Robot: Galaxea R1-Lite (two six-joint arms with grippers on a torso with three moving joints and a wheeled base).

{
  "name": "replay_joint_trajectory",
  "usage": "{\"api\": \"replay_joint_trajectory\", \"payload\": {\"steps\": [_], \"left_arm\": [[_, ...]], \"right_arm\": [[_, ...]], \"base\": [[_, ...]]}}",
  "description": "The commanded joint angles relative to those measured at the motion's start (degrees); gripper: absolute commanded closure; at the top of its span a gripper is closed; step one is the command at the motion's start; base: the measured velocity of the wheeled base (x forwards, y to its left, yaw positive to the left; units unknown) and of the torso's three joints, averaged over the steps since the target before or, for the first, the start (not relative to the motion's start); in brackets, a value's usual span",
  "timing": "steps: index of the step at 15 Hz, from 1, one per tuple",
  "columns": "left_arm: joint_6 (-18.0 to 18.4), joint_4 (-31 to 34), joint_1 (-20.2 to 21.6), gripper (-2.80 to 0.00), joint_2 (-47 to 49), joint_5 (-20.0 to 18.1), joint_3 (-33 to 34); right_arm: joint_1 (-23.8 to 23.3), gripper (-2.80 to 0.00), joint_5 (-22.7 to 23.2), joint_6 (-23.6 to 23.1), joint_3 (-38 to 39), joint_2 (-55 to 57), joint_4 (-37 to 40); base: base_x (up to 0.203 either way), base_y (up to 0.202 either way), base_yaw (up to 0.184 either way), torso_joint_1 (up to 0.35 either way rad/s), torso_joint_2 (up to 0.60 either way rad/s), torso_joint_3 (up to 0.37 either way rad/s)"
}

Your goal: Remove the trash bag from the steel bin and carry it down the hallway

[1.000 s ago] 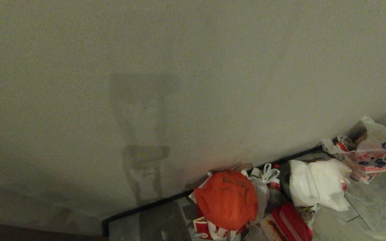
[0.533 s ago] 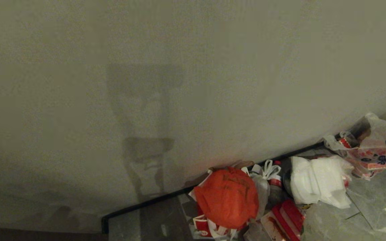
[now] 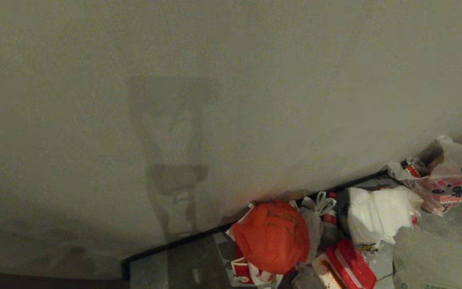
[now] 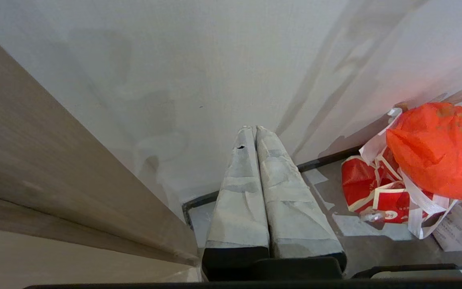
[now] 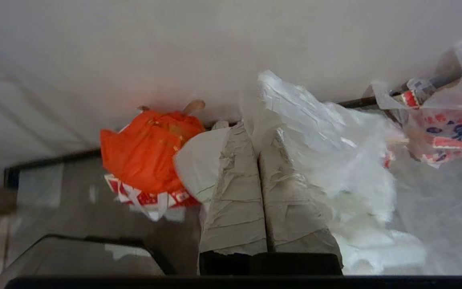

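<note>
Right pincer (image 5: 257, 160) fully closed on thin white plastic, likely the trash bag (image 5: 327, 160); lift slowly, clear orange-red bag (image 5: 146, 152) at nine o'clock.

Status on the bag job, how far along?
Done: thin translucent-white plastic bag with green print looks out; no steel bin in view. In hand: right gripper shut on its crinkly plastic, facing a cream wall with an orange-red bag and other rubbish at its foot. Left: probably setting it down. Left gripper shut, idle.
</note>
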Motion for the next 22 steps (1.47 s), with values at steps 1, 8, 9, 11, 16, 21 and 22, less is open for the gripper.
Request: {"api": "replay_joint_trajectory", "payload": {"steps": [1, 8, 9, 11, 16, 21, 22], "left_arm": [[-0.02, 0.0, 0.09, 0.0, 0.06, 0.0, 0.01], [-0.02, 0.0, 0.0, 0.0, 0.06, 0.0, 0.01], [-0.02, 0.0, 0.0, 0.0, 0.06, 0.0, 0.01], [-0.02, 0.0, 0.08, 0.0, 0.06, 0.0, 0.01], [-0.02, 0.0, 0.09, 0.0, 0.06, 0.0, 0.01], [-0.02, 0.0, 0.09, 0.0, 0.06, 0.0, 0.01], [-0.02, 0.0, 0.01, 0.0, 0.06, 0.0, 0.01]], "right_arm": [[0.11, 0.0, 0.43, -1.2, -6.54, 15.17, 0.66], [8.42, -2.8, 2.43, -12.56, -15.43, 36.81, -1.52], [8.58, -2.8, 2.27, -12.56, -15.81, 38.94, -1.61], [9.51, -2.8, 1.54, -12.42, -16.81, 39.95, -1.88], [8.2, -2.8, 1.46, -3.41, -12.8, 27.32, 1.33], [3.71, 0.0, 1.75, 1.42, -5.62, 4.46, 12.67], [1.39, 0.0, 1.4, 2.86, -4.27, 1.61, 14.53]], "base": [[0.0, 0.0, 0.0, 0.0, 0.0, 0.0], [0.0, 0.0, 0.0, 0.0, 0.0, 0.0], [0.0, 0.0, 0.0, 0.0, 0.0, 0.0], [0.0, 0.0, 0.0, 0.0, 0.0, 0.0], [0.0, 0.0, 0.0, 0.0, 0.0, 0.0], [0.0, 0.0, 0.0, 0.0, 0.0, 0.0], [0.0, 0.0, 0.0, 0.0, 0.0, 0.0]]}}
